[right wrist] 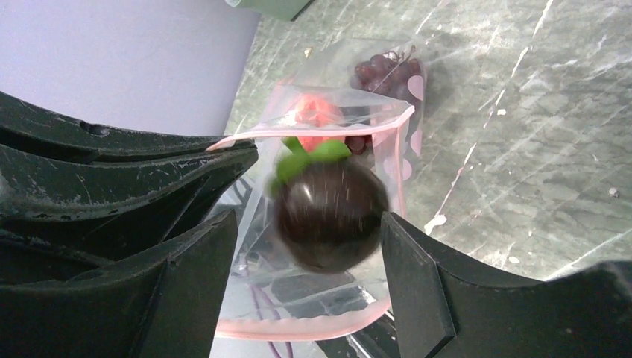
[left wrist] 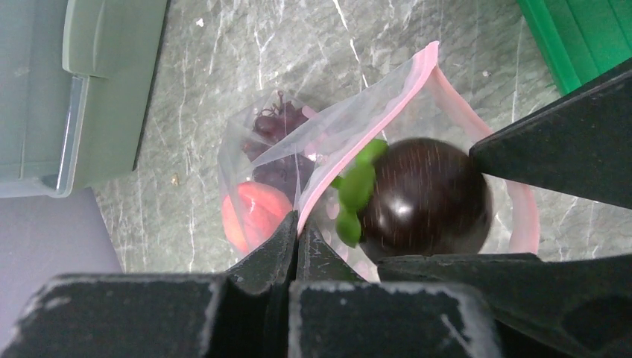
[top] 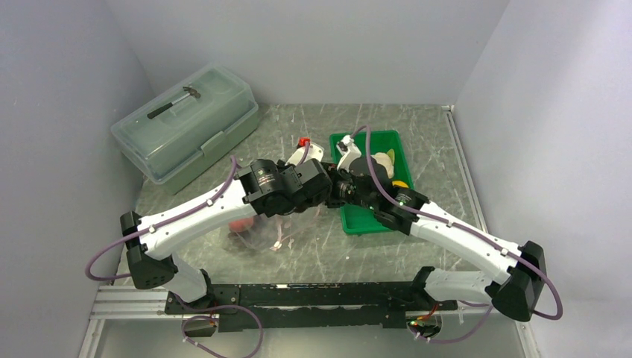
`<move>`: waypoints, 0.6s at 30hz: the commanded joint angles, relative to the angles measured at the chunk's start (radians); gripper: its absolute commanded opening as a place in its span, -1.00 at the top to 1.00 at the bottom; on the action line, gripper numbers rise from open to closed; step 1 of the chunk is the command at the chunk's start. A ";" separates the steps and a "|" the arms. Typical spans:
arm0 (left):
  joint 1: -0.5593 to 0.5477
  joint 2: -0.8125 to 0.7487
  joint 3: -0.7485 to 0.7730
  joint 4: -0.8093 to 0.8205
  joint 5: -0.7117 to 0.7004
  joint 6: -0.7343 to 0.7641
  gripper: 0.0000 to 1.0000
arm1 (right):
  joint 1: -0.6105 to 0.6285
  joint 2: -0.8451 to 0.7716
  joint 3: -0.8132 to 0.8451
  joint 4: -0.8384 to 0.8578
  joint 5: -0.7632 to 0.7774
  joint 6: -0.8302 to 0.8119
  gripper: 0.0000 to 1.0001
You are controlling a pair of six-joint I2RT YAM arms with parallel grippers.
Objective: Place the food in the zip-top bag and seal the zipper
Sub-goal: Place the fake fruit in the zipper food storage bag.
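My left gripper (left wrist: pixel 298 227) is shut on the pink zipper (left wrist: pixel 373 112) at the mouth of the clear zip-top bag (left wrist: pixel 335 142) and holds that mouth up and open. Inside the bag lie a purple grape bunch (left wrist: pixel 276 123) and a pink-red peach (left wrist: pixel 253 212). A dark plum (right wrist: pixel 332 212) with a green leaf sits blurred in the bag's mouth between the fingers of my right gripper (right wrist: pixel 309 220). Those fingers stand open, with a gap showing on the plum's left side. From above, both grippers meet over the bag (top: pixel 261 231), left of the tray.
The green tray (top: pixel 373 218) lies under my right arm, with a white cauliflower (top: pixel 384 160) and an orange piece (top: pixel 400 183) in it. A large translucent lidded box (top: pixel 186 127) stands at the back left. Walls close in the table on three sides.
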 commanded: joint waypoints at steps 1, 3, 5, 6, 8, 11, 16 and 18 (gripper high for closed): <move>-0.005 -0.038 0.011 0.010 -0.007 -0.016 1.00 | 0.007 0.005 0.049 0.074 0.009 0.023 -0.49; -0.005 -0.039 0.010 0.012 -0.004 -0.015 1.00 | 0.008 0.010 0.049 0.081 0.013 0.032 -0.51; -0.005 -0.041 0.009 0.015 0.000 -0.013 1.00 | 0.007 0.013 0.050 0.088 0.013 0.038 -0.53; -0.005 -0.040 0.008 0.017 -0.001 -0.015 1.00 | 0.008 0.015 0.050 0.092 0.013 0.039 -0.54; -0.005 -0.042 0.004 0.016 -0.002 -0.014 1.00 | 0.008 0.015 0.052 0.094 0.013 0.041 -0.54; -0.005 -0.043 0.003 0.013 -0.002 -0.016 1.00 | 0.010 0.004 0.050 0.089 0.017 0.041 -0.54; -0.005 -0.047 0.001 0.013 -0.004 -0.016 1.00 | 0.010 -0.039 0.046 0.053 0.047 0.031 -0.54; -0.005 -0.046 0.004 0.009 -0.007 -0.017 1.00 | 0.010 -0.058 0.047 0.028 0.065 0.025 -0.54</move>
